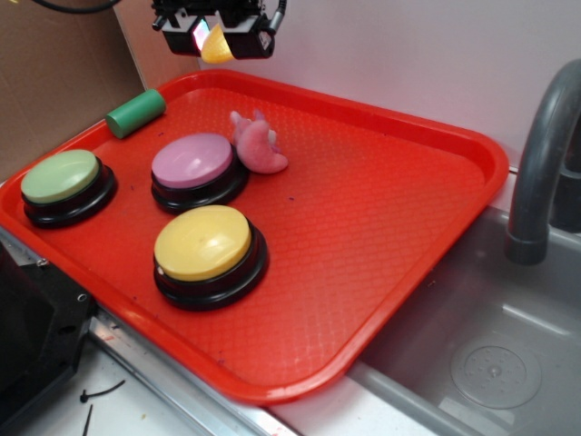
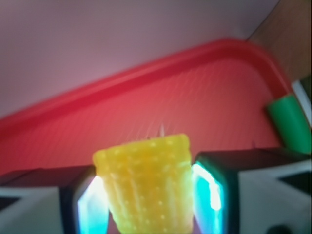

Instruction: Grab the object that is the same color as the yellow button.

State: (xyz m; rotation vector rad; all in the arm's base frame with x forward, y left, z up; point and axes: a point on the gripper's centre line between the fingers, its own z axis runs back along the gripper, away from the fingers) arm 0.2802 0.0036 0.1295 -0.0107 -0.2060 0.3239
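above the red tray (image 1: pixel 399 227), gripper (image 1: pixel 214 38) clamps the yellow shell (image 2: pixel 146 185).

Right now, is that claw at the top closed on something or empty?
Closed: the gripper clamps a yellow shell toy between both fingers, lifted above the red tray.
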